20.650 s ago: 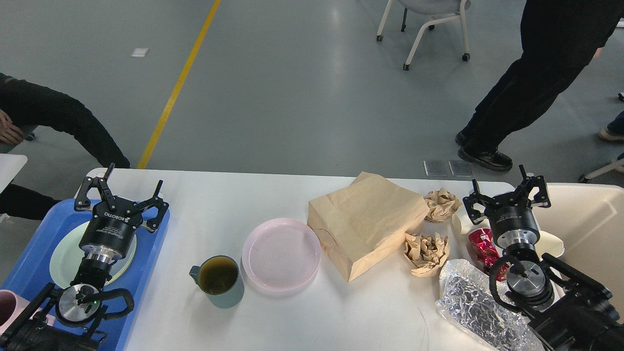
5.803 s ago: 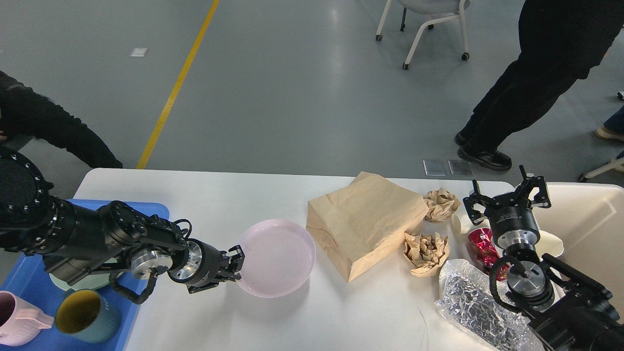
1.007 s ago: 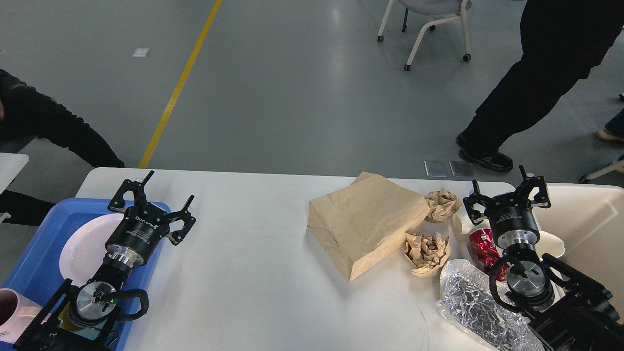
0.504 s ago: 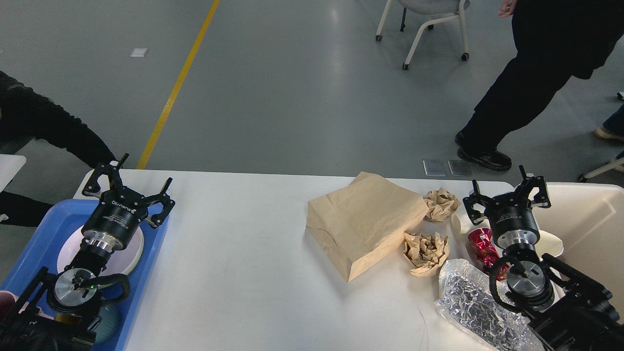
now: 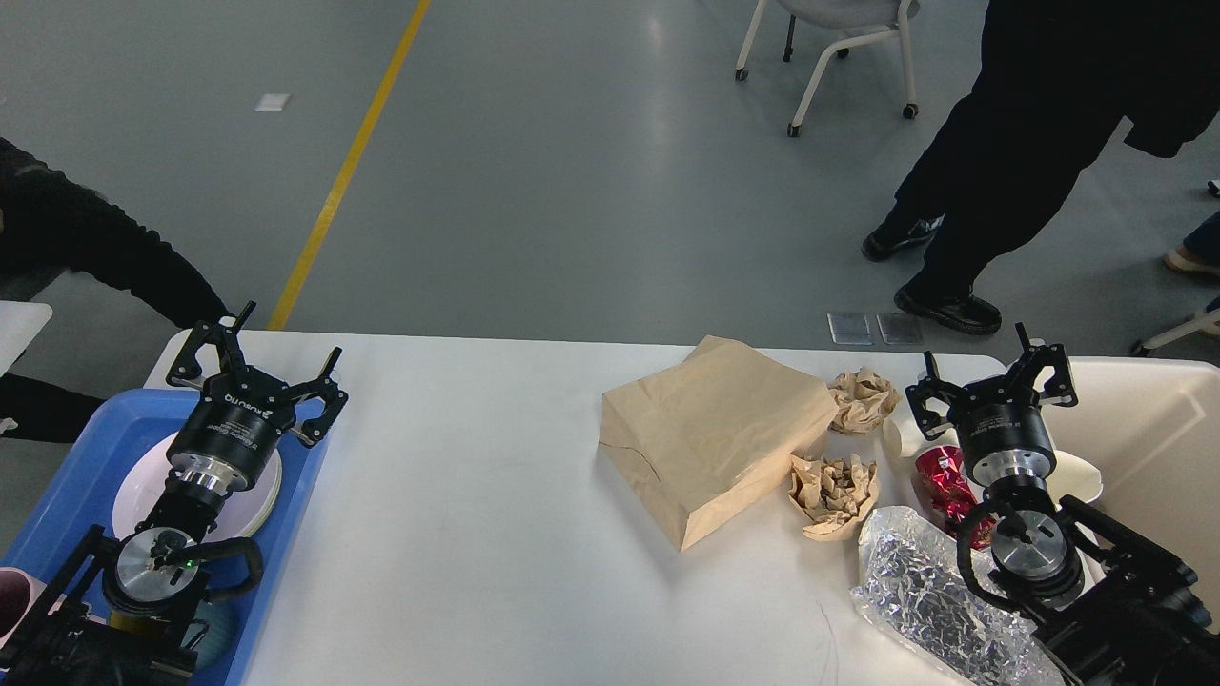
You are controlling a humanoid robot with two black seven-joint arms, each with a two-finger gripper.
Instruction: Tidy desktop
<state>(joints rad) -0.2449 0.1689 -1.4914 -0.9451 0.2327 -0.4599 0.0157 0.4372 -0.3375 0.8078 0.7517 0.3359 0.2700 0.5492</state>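
While both our left fingers (image 5: 257,367) and right fingers (image 5: 991,373) stand spread and empty, the light paper bag (image 5: 710,433) at the desk (image 5: 496,534) centre could slip from a shallow grip.

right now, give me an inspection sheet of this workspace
surface: white desktop, middle bare
job's things: pink plate in blue tray at left
clutter: brown paper bag, two crumpled paper wads, foil wrap, red wrapper, all at right
grippers: left claw open above the tray; right claw open over the clutter
cables: black loops at both wrists
surroundings: cream bin, person standing, chair
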